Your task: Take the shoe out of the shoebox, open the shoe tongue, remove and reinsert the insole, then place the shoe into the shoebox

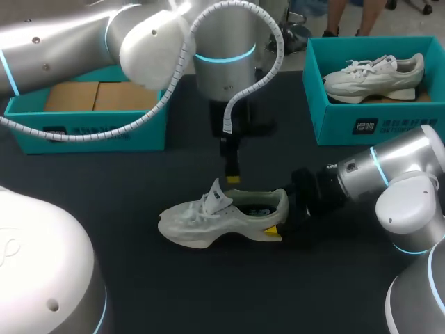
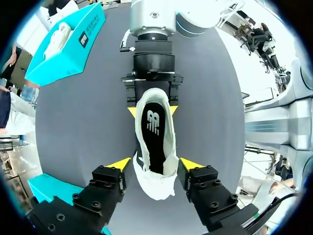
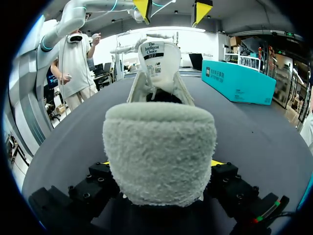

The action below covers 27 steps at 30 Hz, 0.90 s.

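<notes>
Clenched on the shoe (image 1: 222, 216) with the right pincer (image 3: 160, 163): one yellow tip pressed to each side of the fleecy heel collar, low over the desk (image 1: 139, 278). Reaching in from the right side of the head view, forearm close to level with the surface.

Hanging above the same shoe with the left pincer (image 2: 155, 165), released, fingers spread and touching nothing. Pointing straight down over the shoe, yellow tips just above the tongue (image 3: 157, 58). Tongue standing upright off the opening, printed label facing the heel.

Looking down from the left wrist through that opening: black insole (image 2: 154, 129) lying flat inside, pale logo on it.

Shoe pale grey-white, resting sole-down near the middle of the desk, toe toward the left, heel toward the right arm, outside both boxes.

Under and around it, a dark, matte, even desk top, black from above and greyer from the wrists.

At the far left, the left shoebox (image 1: 90, 136): teal, open, brown cardboard (image 1: 94, 96) lying in its bottom. At the far right, the right shoebox (image 1: 368, 125): teal too, open, holding a second shoe (image 1: 375, 73) of the same pale kind, sole-down, toe to the left. Both boxes well apart from the held shoe, dark desk between.
</notes>
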{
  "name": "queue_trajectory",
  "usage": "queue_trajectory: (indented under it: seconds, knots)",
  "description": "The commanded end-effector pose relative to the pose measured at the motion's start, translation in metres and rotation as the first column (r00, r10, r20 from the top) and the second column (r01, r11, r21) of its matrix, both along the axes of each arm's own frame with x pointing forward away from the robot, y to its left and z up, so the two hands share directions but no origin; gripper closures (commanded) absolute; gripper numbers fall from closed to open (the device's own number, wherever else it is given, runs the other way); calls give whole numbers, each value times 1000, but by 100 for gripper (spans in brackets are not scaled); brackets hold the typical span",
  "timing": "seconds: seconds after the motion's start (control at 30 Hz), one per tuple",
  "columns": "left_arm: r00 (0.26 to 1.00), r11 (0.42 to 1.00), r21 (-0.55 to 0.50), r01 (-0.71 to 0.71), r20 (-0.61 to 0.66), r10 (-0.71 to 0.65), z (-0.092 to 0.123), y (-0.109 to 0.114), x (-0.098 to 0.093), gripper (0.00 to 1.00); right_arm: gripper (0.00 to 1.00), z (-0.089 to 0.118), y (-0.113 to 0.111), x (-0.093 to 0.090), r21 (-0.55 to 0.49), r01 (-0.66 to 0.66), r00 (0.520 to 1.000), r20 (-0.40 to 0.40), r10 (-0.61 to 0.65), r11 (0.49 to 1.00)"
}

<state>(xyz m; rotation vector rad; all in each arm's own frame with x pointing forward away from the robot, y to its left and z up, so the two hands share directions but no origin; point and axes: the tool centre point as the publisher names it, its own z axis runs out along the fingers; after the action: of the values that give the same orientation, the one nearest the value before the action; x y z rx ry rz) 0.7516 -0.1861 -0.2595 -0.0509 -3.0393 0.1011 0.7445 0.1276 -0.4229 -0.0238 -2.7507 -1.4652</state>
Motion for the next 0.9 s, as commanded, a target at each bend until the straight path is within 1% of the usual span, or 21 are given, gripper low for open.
queue_trajectory:
  seconds: [0.03, 0.07, 0.67, 0.9]
  knots:
    - [1000, 1000, 0, 13, -2, -13, -9, -11, -5, 100, 100, -2, 3, 0, -5, 1, 1000, 0, -1, 1000]
    - [1000, 1000, 0, 9, -11, -9, -11, -13, -6, 100, 100, -2, 3, 0, -5, 1, 1000, 0, -1, 1000]
    - [1000, 1000, 0, 9, -11, -9, -11, -13, -6, 100, 100, -2, 3, 0, -5, 1, 1000, 0, -1, 1000]
    - [996, 997, -23, 77, -36, -78, -38, -26, -15, 100, 100, -2, 3, 0, -5, 1, 1000, 0, -1, 1000]
